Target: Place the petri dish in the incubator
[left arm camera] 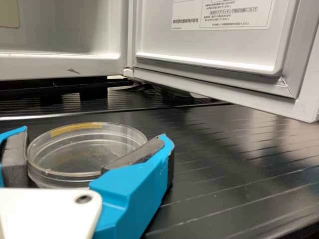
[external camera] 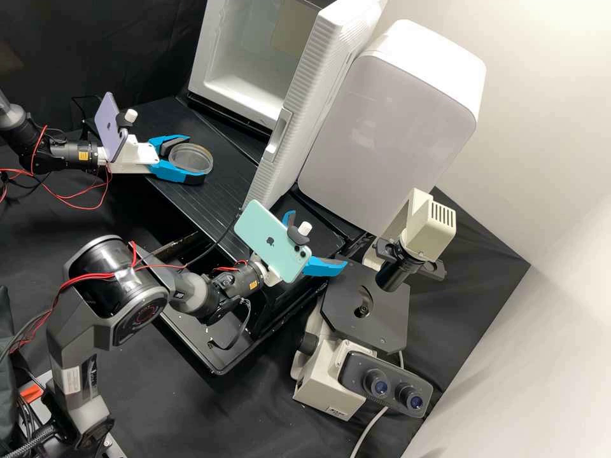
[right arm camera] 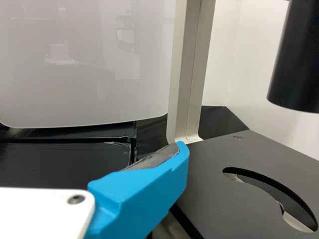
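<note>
The black bench (external camera: 191,407) carries incubator (external camera: 394,121) and, seemingly, the petri dish (external camera: 191,159); the microscope stands beside the bench.

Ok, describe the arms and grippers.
The left arm and right arm are dark grey with red cables. The left gripper is white with blue fingers, grey pads and a lilac phone. The right gripper is white and blue, with a mint phone.

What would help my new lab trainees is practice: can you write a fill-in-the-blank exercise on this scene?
The left gripper grips the clear round plastic petri dish between its two bright ____ fingers. The white incubator has its door standing ____. The right gripper hovers at the edge of the black stage of the grey-white ____.
Missing words: blue; open; microscope.
</note>
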